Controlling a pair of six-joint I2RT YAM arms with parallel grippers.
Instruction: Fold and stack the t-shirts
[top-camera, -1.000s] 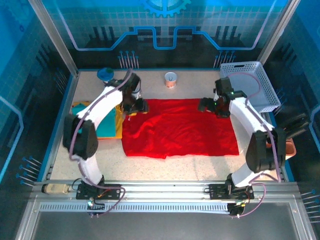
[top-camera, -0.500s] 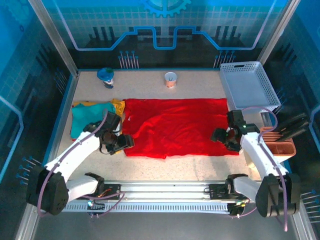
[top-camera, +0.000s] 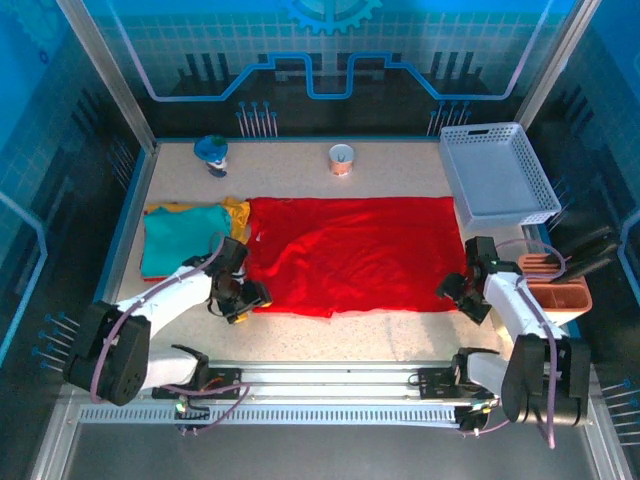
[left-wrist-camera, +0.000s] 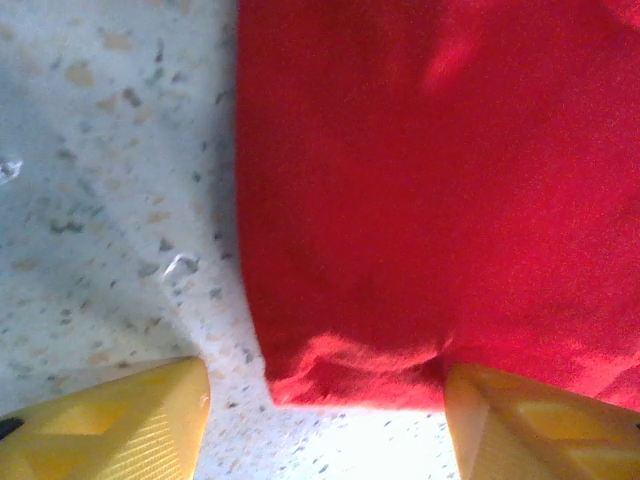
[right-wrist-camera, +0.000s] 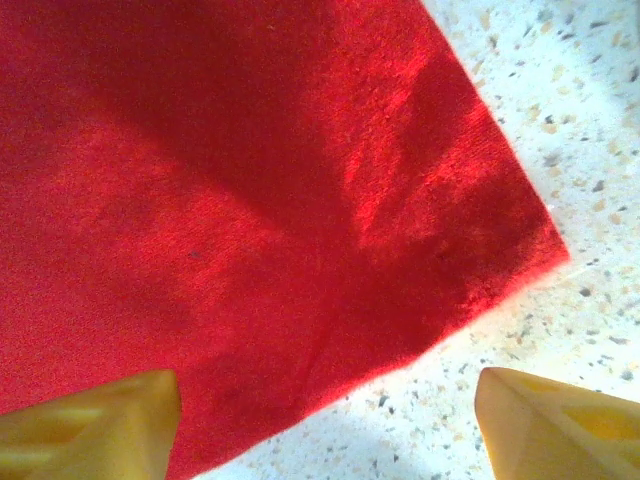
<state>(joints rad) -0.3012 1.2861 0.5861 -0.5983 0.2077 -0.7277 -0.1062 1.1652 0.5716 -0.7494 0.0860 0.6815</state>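
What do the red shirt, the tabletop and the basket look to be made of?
Red shirt: soft matte cloth, going by its fuzzy nap and gentle wrinkles. Tabletop: hard, speckled, stone-like surface, perhaps terrazzo or laminate. Basket: pale rigid plastic, probably, from its perforated lattice walls.

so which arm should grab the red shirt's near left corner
Left: the left gripper sits open at that corner of the red shirt, which lies between its fingers in the wrist view; the right gripper is at the other near corner.
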